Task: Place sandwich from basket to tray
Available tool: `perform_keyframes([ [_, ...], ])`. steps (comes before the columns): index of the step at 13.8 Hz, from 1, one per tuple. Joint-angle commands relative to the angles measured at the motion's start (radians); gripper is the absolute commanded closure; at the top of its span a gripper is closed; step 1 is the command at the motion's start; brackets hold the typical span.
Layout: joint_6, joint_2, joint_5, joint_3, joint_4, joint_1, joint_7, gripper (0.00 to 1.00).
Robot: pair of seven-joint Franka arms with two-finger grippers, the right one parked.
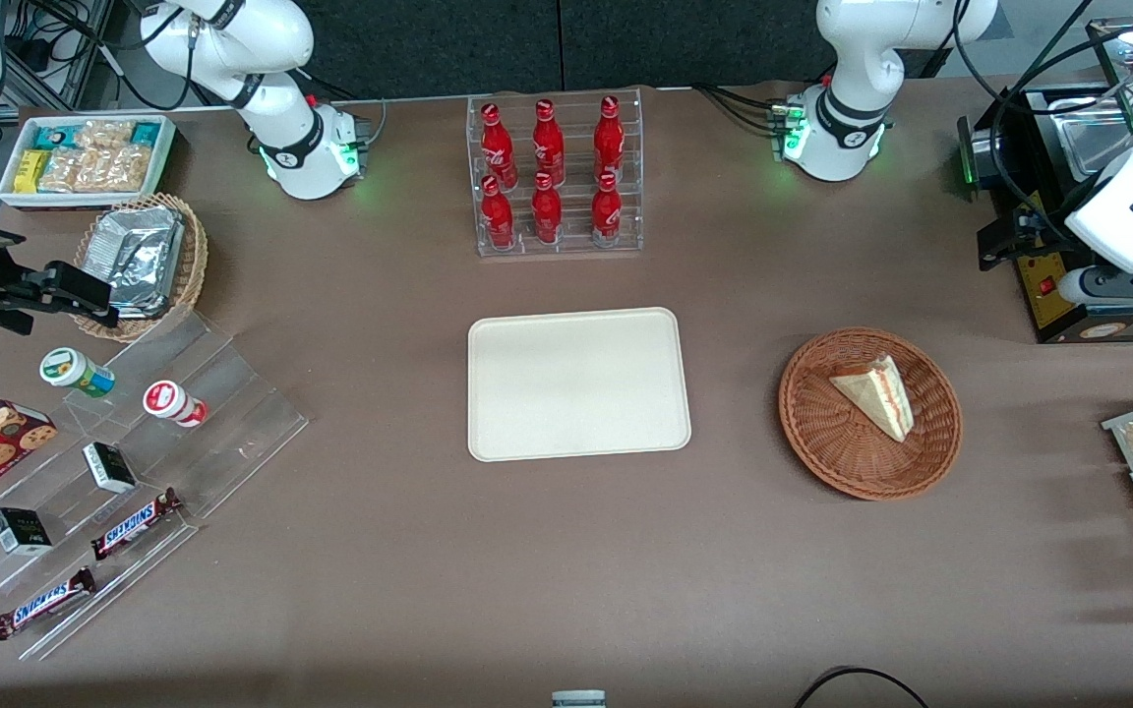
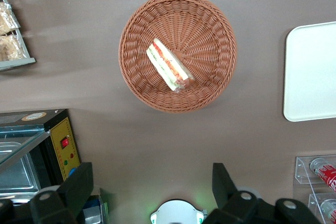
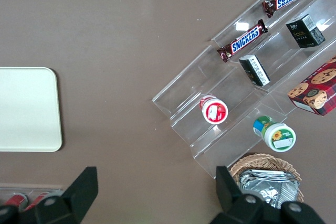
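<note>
So nothing's moved yet: the sandwich [image 1: 874, 395] lies in the basket [image 1: 822, 442], the tray [image 1: 578, 383] sits bare, and the claw [image 2: 152, 184] hangs wide above the tabletop [image 1: 566, 570], holding nothing

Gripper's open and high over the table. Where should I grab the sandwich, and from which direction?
Judging from both views, come straight down from above. The sandwich lies alone in the basket, a long thin wedge with its filling edge showing. Close the fingers across its two flat bread faces near mid-length, not the pointed tip. The gripper is open and well clear; the basket's low rim shouldn't block a vertical approach.
</note>
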Motion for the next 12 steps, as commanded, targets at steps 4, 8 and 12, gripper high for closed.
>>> perform_keyframes([
  [4,-0.014,0.043,0.008,-0.007,0.023,0.002,0.002,0.00],
  [8,0.098,0.066,0.014,-0.005,-0.066,0.003,-0.141,0.00],
  [12,0.290,0.072,0.012,-0.005,-0.209,0.003,-0.356,0.00],
])
